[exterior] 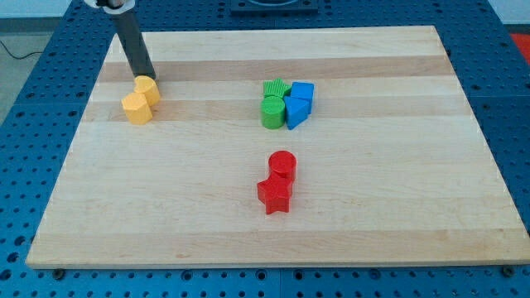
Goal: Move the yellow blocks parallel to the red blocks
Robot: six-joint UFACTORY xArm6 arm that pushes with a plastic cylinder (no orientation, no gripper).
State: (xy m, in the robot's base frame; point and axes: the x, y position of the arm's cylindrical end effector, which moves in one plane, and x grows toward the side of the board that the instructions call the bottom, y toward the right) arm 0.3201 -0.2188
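Observation:
Two yellow blocks sit touching at the view's upper left: a yellow cylinder-like block (147, 88) and a yellow hexagonal block (137, 108) just below-left of it. My tip (146, 77) is at the top edge of the upper yellow block, touching or almost touching it. Two red blocks sit below the board's centre: a red cylinder (282, 165) and a red star-shaped block (274, 196) just below-left of it, touching.
A cluster stands right of centre near the view's top: a green ridged block (275, 87), a green cylinder (272, 112), a blue cube (303, 93) and a blue wedge-like block (295, 113). The wooden board (397, 182) lies on a blue perforated table (25, 165).

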